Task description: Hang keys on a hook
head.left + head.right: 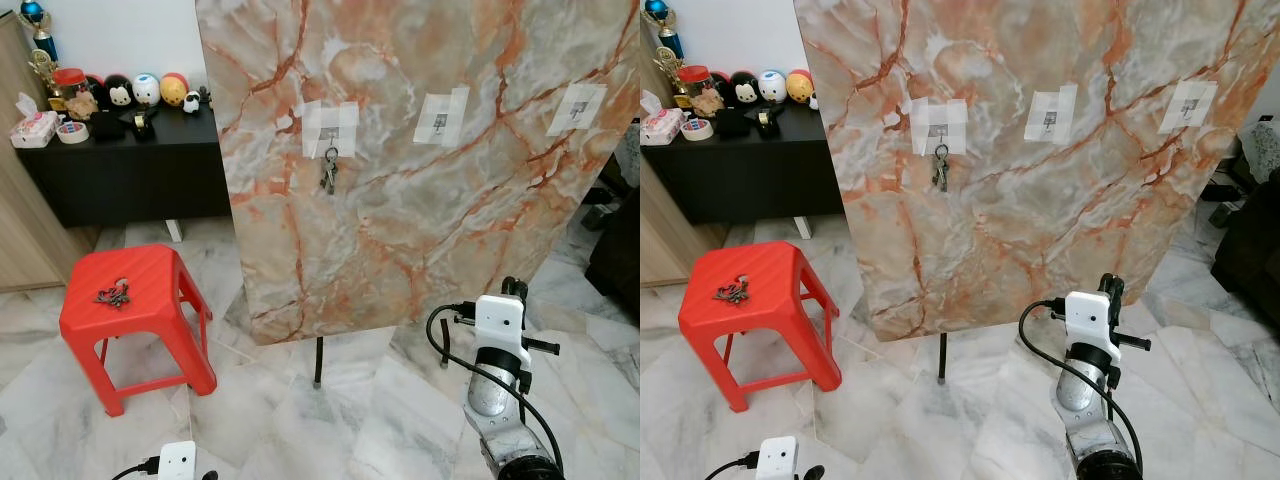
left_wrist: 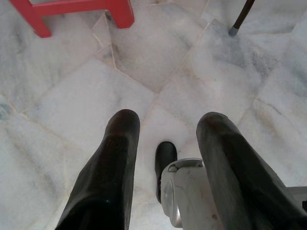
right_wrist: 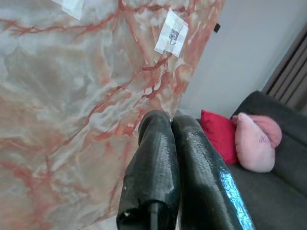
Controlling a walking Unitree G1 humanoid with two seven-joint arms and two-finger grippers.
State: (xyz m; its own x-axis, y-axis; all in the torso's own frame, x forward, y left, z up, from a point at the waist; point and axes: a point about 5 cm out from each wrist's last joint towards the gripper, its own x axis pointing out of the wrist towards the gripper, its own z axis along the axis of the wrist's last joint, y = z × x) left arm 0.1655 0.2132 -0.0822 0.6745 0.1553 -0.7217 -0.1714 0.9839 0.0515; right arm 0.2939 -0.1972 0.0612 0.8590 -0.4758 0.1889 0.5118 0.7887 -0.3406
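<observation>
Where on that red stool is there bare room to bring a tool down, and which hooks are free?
The red stool is bare around the keys near its middle; its right side is free. On the marble board, the left hook holds keys; the middle hook and right hook are free.

A home living room is showing: marble floor (image 1: 330,420), dark sofa (image 3: 268,191) with cushions (image 3: 254,141), toy-lined sideboard (image 1: 130,170).

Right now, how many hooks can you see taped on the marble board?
3, in a row across the board: left hook with keys hanging, middle hook bare, right hook bare. None looks hidden.
</observation>
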